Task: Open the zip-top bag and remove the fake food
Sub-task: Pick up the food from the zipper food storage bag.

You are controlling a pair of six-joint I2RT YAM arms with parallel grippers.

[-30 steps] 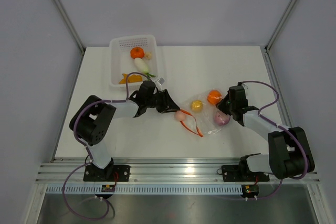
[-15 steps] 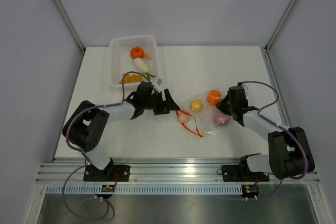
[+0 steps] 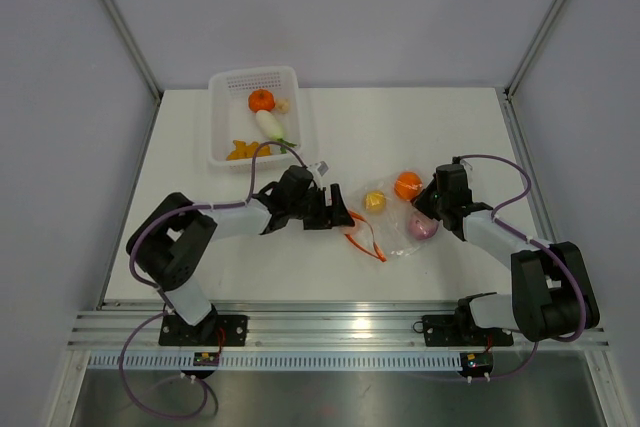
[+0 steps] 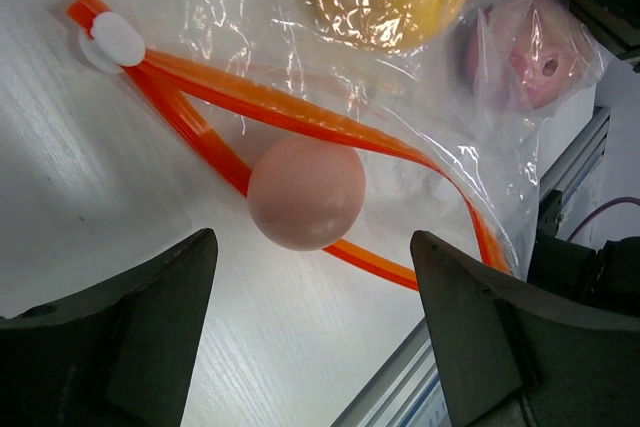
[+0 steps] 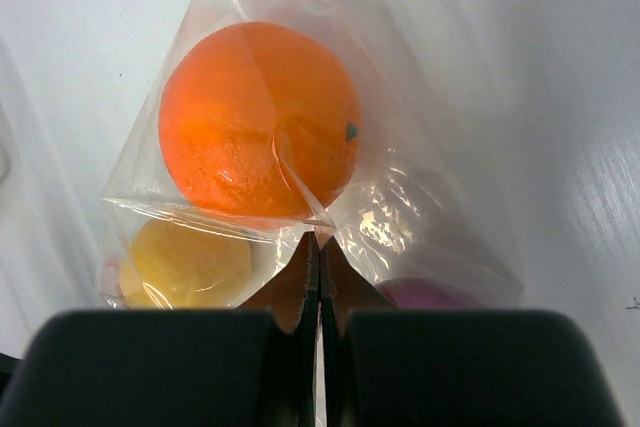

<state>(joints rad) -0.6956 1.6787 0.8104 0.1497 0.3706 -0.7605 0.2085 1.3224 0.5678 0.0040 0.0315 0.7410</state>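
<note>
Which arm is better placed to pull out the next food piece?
Left. The left pincer, open, is lined up on the pale ball at the mouth of the zip-top bag; the right pincer is shut on its other end.

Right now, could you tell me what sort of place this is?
Likely a robot lab test cell: a white table walled by plain grey panels, two arms bolted to an aluminium rail, and plastic food.

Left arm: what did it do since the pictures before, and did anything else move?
The left gripper slid right and toward the near edge, over the mouth of the zip-top bag, and opened its jaws wide. The pale pink ball now lies between them, ungripped. The right gripper stayed shut on the bag's corner, and the orange fruit stayed inside.
</note>
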